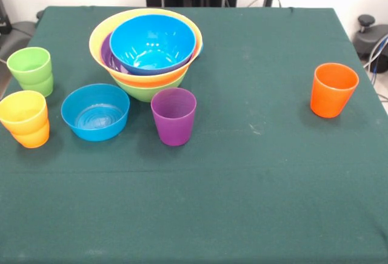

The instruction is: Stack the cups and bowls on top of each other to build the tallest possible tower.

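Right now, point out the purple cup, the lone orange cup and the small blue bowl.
purple cup [174, 118]: front view, on its outer side wall.
lone orange cup [332, 94]: front view, on its outer side wall.
small blue bowl [96, 113]: front view, on its inside bottom.

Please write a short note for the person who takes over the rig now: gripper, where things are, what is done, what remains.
Gripper: not in view.
The tower: blue bowl nested on top, lime green bowl as base.
Loose on the table: smaller blue bowl, purple cup, orange cup, green cup, yellow cup.
Left: add all of these to the tower.
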### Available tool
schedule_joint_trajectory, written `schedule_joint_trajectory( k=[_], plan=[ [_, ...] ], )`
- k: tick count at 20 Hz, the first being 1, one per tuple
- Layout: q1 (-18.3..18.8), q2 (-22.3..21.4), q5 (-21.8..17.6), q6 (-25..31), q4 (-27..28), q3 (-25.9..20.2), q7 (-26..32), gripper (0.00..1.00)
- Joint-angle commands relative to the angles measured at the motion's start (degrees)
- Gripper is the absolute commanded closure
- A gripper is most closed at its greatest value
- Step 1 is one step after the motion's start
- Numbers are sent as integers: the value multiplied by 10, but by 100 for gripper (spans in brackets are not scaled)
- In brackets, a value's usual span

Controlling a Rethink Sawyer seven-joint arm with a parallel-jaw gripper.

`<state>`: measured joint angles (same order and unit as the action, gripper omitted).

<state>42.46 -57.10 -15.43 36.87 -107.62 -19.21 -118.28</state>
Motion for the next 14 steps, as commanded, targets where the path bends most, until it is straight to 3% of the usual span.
schedule_joint_trajectory(
  k=[1,4,14],
  plan=[
    [-74,127,-22,-108,27,34,-112,0],
    [-98,154,-14,-137,33,53,-120,0],
    [-180,162,28,-143,40,124,-151,0]
  ],
)
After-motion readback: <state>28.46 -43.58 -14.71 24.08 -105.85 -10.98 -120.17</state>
